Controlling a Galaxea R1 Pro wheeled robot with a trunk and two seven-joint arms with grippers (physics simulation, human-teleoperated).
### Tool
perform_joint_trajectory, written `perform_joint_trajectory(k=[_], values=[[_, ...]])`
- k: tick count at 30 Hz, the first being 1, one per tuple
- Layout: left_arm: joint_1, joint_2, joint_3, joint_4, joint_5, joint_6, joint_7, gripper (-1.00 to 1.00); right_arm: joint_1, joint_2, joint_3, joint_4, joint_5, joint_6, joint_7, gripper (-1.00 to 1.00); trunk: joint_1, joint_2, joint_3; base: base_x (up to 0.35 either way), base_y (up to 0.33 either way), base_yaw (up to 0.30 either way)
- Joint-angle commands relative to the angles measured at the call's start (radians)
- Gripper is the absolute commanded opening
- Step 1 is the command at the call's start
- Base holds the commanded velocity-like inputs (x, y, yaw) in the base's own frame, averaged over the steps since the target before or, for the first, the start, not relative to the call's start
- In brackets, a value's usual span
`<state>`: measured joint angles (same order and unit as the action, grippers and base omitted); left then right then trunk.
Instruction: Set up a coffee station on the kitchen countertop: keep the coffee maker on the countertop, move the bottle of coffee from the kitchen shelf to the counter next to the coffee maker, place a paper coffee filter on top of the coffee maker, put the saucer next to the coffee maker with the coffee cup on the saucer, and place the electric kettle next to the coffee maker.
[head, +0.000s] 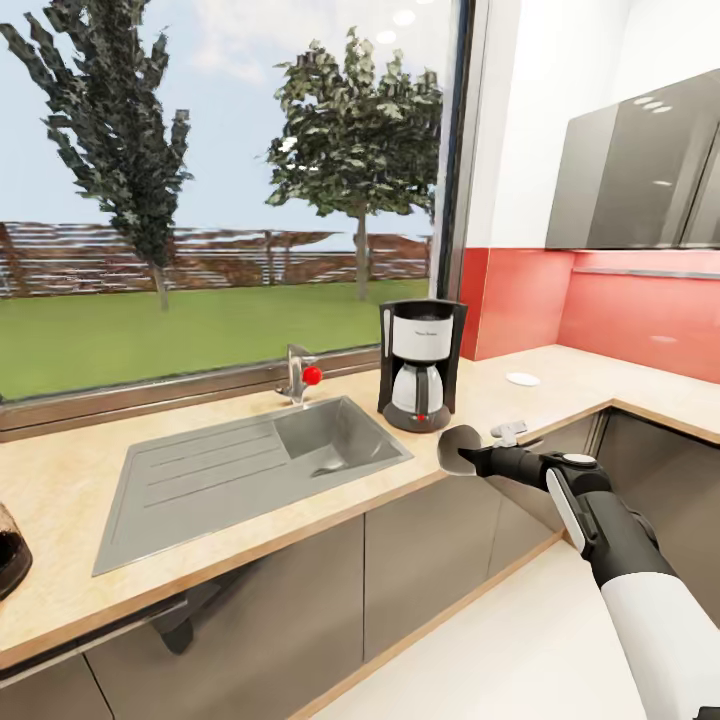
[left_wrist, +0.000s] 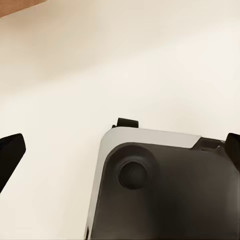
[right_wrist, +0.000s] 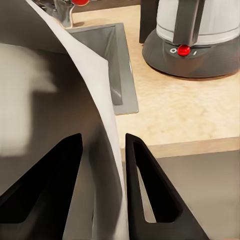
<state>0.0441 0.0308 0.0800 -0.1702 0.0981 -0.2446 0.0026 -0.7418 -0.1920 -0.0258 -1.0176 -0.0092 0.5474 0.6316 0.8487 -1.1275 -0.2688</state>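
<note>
The coffee maker (head: 420, 365) stands on the kitchen countertop (head: 70, 470) right of the sink, and its base with the red switch (right_wrist: 184, 50) lies ahead of my right gripper. My right gripper (head: 468, 460) (right_wrist: 102, 160) hovers at the counter's front edge, just in front of the machine, shut on the paper coffee filter (head: 456, 446) (right_wrist: 75, 90). The saucer (head: 522, 379) lies on the counter to the machine's right. A small pale thing (head: 508, 430) near the edge is part of my right wrist. The electric kettle (head: 10, 550) shows at far left. My left gripper (left_wrist: 120, 150) hangs open over pale floor. The bottle of coffee and kitchen shelf are out of view.
The steel sink (head: 200, 480) with its drainer is set into the counter, with a red-knobbed tap (head: 300, 375) behind it under a large window. The counter turns a corner at right below a red backsplash (head: 620, 310) and grey wall cabinets (head: 640, 170).
</note>
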Motion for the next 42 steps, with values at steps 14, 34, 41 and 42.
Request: perform_joint_trajectory(k=[14,34,41,42], values=[[0.000,0.000,0.000,-0.002,0.009,-0.001,-0.001,1.00,-0.001,0.000,-0.002,-0.001,-0.002,0.008,0.004,-1.00,-0.054,0.098,0.043,0.000,0.000,0.000],[0.000,0.000,0.000,-0.002,0.009,-0.001,-0.001,1.00,-0.001,0.000,-0.002,-0.001,-0.002,0.008,0.004,-1.00,-0.130,0.238,0.106,0.000,0.000,0.000],[0.000,0.000,0.000,-0.002,0.009,-0.001,-0.001,1.00,-0.001,0.000,-0.002,-0.001,-0.002,0.008,0.004,-1.00,-0.157,0.287,0.127,0.000,0.000,0.003],[0.000,0.000,0.000,-0.002,0.009,-0.001,-0.001,1.00,-0.001,0.000,-0.002,-0.001,-0.002,0.008,0.004,-1.00,-0.161,0.294,0.131,0.000,0.000,0.028]])
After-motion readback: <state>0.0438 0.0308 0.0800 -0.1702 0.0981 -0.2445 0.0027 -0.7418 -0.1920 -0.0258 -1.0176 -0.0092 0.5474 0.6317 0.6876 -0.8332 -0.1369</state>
